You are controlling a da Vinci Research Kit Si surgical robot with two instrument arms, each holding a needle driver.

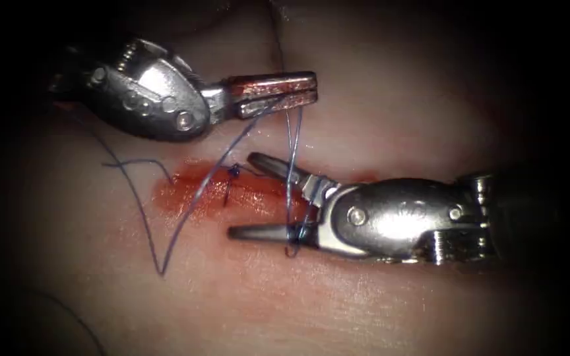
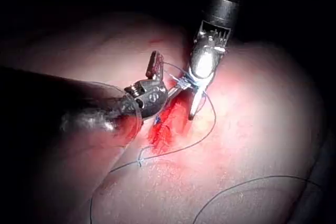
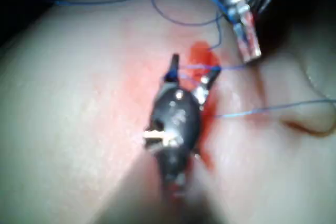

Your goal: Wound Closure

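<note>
My left tool (image 1: 313,89) comes in from the upper left with its jaws shut on the blue thread (image 1: 289,151). Two strands drop from those jaws and loop around my right tool (image 1: 242,195) near its hinge. That tool's jaws stand open over the cut (image 1: 258,191) and grip nothing. A small dark knot (image 1: 234,171) sits on the cut, left of the open jaws. In the left wrist view the left tool (image 2: 156,65) is close beside the right tool (image 2: 195,103). The right wrist view has the right tool (image 3: 195,66) open, with the left tool (image 3: 247,40) just beyond.
Red fluid (image 1: 186,191) stains the tissue (image 1: 377,118) around the cut. A long slack run of thread (image 1: 161,270) lies on the tissue to the left and bends back towards the upper left. More loose thread (image 2: 252,182) lies farther out.
</note>
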